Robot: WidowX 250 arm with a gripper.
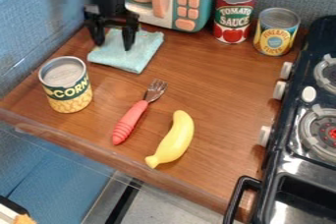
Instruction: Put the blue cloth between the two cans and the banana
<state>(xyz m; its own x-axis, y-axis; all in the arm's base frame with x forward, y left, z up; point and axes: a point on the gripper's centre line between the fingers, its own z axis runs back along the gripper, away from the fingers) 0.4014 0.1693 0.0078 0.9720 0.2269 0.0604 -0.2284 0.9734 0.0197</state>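
Observation:
At the upper left of the camera view, the black gripper (113,45) hangs over the blue cloth (134,55), its two fingers spread apart at the cloth's upper part. The cloth lies folded flat on the wooden counter, in front of the toy microwave. At the back right stand two cans side by side, the red tomato can (234,14) and the yellow pineapple can (275,32). A third can, of corn (66,85), stands at the left. The yellow banana (173,140) lies near the counter's front edge.
A fork with a red handle (130,120) lies between the corn can and the banana. The teal toy microwave (185,2) stands at the back. A black toy stove (308,120) borders the counter (220,78) on the right, and a blue wall is at the left.

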